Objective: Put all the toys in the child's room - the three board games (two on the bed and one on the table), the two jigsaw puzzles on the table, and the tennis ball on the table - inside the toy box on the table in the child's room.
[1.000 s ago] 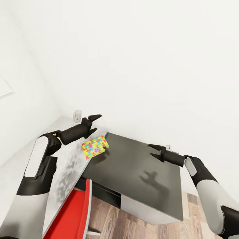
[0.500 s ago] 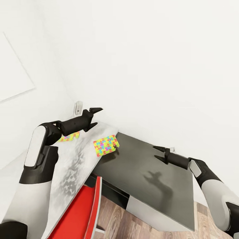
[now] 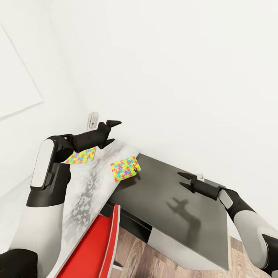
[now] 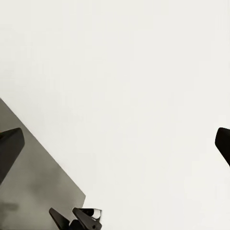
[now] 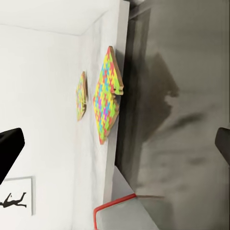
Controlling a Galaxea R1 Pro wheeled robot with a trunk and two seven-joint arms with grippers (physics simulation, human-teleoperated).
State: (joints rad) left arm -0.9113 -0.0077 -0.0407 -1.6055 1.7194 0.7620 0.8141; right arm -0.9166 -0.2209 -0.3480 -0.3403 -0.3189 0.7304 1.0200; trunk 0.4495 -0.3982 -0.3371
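My left gripper (image 3: 111,133) open, empty; near jigsaw puzzle (image 3: 125,168) lies at its 5 o'clock, overhanging table (image 3: 90,183) end. My right gripper (image 3: 185,181) open, empty, farther off.

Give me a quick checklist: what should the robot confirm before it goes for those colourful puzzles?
1. Left gripper open and empty: ok.
2. Right gripper open and empty: ok.
3. Both jigsaw puzzles located on the table: ok, near jigsaw puzzle overhangs the table's edge, far jigsaw puzzle partly behind the left arm.
4. Left gripper over a puzzle: not ok, it points past them toward the wall.
5. Toy box located: cannot tell.
6. Dark-topped cabinet under the right arm: ok, no contact.
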